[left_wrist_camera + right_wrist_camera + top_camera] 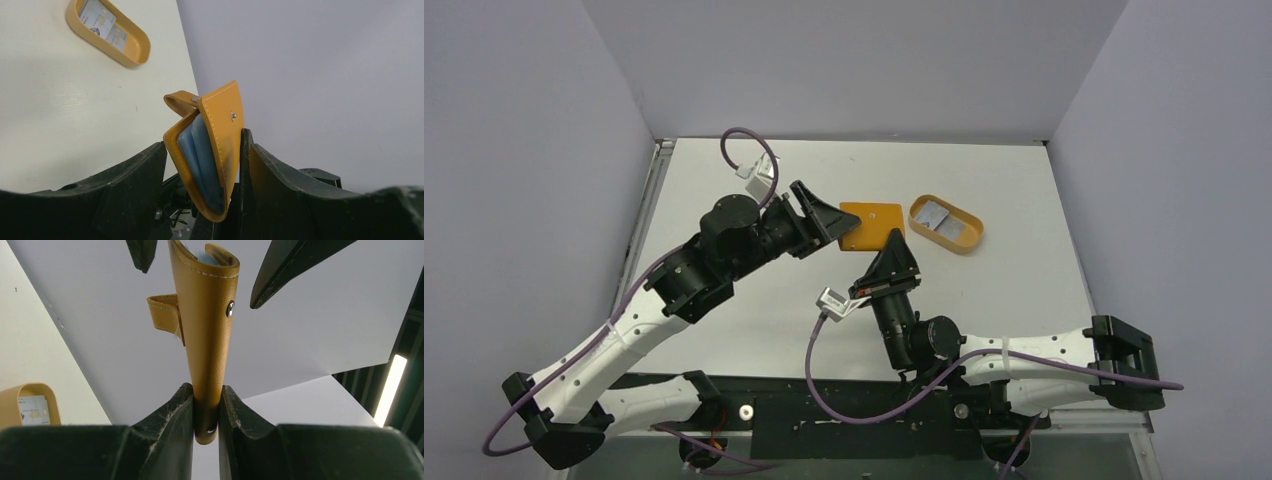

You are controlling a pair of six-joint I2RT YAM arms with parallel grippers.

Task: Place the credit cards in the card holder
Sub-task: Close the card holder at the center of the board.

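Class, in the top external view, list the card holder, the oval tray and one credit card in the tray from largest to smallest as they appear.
1-2. the oval tray and the card holder: look alike; the holder is lifted nearer the camera, so unranked.
3. the credit card: clearly smallest.

Card [33,410] in tray [12,407], right wrist view: gold letters, seemingly "VIP"; finer print above them too small to read. Cards [100,20], left wrist view: printed marks, illegible.
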